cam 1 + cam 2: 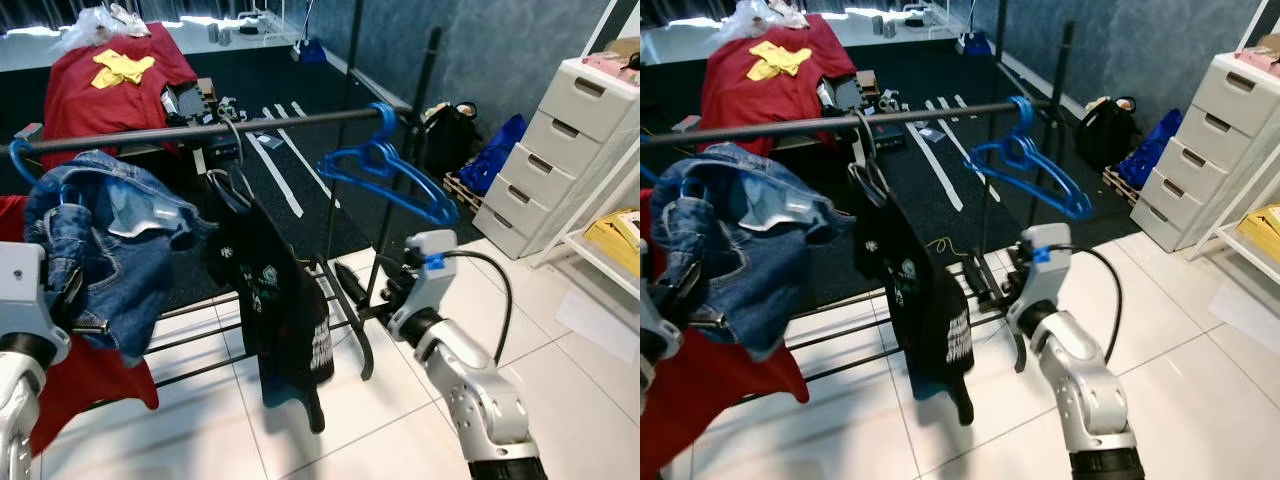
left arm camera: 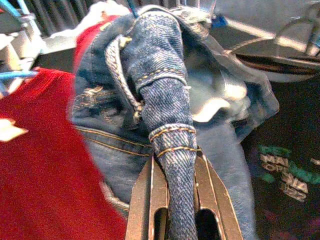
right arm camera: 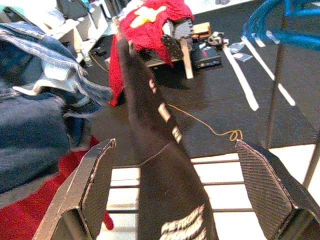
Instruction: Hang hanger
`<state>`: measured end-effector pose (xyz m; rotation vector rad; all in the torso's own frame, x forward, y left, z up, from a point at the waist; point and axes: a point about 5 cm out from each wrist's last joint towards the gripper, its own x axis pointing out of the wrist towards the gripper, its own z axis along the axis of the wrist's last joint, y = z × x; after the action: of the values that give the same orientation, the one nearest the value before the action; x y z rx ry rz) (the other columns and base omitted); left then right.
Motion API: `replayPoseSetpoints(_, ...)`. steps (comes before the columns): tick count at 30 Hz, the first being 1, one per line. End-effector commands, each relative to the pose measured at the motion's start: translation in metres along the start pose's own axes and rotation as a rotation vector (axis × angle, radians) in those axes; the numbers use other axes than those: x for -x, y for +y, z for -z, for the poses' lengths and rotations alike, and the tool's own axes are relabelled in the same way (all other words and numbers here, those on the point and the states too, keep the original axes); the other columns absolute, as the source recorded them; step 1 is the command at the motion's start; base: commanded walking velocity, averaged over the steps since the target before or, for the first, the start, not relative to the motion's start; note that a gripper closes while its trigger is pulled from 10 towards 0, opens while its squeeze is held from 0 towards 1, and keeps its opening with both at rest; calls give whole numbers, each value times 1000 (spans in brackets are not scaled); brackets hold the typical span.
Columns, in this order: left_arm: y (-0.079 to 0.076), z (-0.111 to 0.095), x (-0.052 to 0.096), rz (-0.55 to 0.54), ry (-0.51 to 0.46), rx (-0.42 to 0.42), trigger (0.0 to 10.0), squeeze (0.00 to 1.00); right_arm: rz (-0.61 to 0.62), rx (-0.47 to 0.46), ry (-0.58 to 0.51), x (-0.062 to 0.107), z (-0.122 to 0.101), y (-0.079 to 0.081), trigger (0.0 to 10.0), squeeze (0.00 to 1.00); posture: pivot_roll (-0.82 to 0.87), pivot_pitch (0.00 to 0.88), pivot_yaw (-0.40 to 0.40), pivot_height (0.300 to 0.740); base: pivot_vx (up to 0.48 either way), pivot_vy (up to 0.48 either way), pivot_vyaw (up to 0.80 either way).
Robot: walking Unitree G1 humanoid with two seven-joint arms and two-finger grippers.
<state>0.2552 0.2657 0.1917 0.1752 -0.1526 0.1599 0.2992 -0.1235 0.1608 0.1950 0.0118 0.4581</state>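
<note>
My left gripper (image 2: pixel 172 200) has its two fingers pinched on a rolled fold of the denim jacket (image 1: pixel 110 240) — the wrist view shows the cuff-like roll standing straight up between the pads, so I have cloth, not plastic. The jacket is held up near the left end of the black rail (image 1: pixel 200 130) on a blue hanger whose hook (image 1: pixel 22 160) is not yet on the bar. My right gripper (image 3: pixel 185 185) is spread wide and holds nothing; it sits low in front of the rack, with the black printed T-shirt (image 1: pixel 285 310) hanging between its fingers without touching either. That shirt is on its own dark hanger at mid-rail. Further right, an empty blue hanger (image 1: pixel 385 175) is hooked on the rail near the upright post (image 1: pixel 350 160), tilted. Red cloth (image 1: pixel 85 385) hangs below the jacket by my left arm. I judge the hanging step to be not yet done for the jacket — its hook is not seated on the rail. Next I would keep hold of the fold and bring the jacket's hook onto the rail.
</note>
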Motion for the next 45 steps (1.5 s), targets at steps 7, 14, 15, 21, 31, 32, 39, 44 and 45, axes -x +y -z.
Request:
replayPoseSetpoints(7,-35,-34,-17,42,-189,-35,10000,0,2,-18,-7,2,2,1,10000,0,-99,92,-15,740,0,0,0)
replayPoseSetpoints(14,-25,-48,-15,181,-217,-79,10000,0,-29,-7,-17,1,-1,0,10000,0,-96,84,-19,740,0,0,0)
replayPoseSetpoints(15,-25,-48,-15,181,-217,-79,10000,0,-29,-7,-17,1,-1,0,10000,0,-96,84,-19,740,0,0,0)
replayPoseSetpoints(21,9,-43,2,295,-121,-213,10000,0,-82,11,-49,-2,-16,-8,10000,0,-85,82,-22,740,0,0,0)
replayPoseSetpoints(31,5,-31,23,407,-30,-154,10000,0,-103,27,-81,-5,-32,-14,10000,0,-85,86,-30,740,-175,0,0)
replayPoseSetpoints(32,1,-29,26,440,-19,-136,10000,0,-113,26,-86,-6,-34,-13,10000,0,-86,87,-28,740,-330,0,0)
replayPoseSetpoints(39,3,-30,30,497,-2,-122,10000,0,-166,-10,-115,-5,-41,-9,10000,0,-89,86,-26,740,-328,0,0)
replayPoseSetpoints(44,9,-36,31,496,-10,-126,10000,0,-263,-82,-151,-3,-52,-3,10000,0,-90,88,-26,740,-329,0,0)
replayPoseSetpoints(45,10,-37,31,496,-13,-125,10000,0,-298,-104,-162,-2,-56,0,10000,0,-90,88,-26,740,-322,0,0)
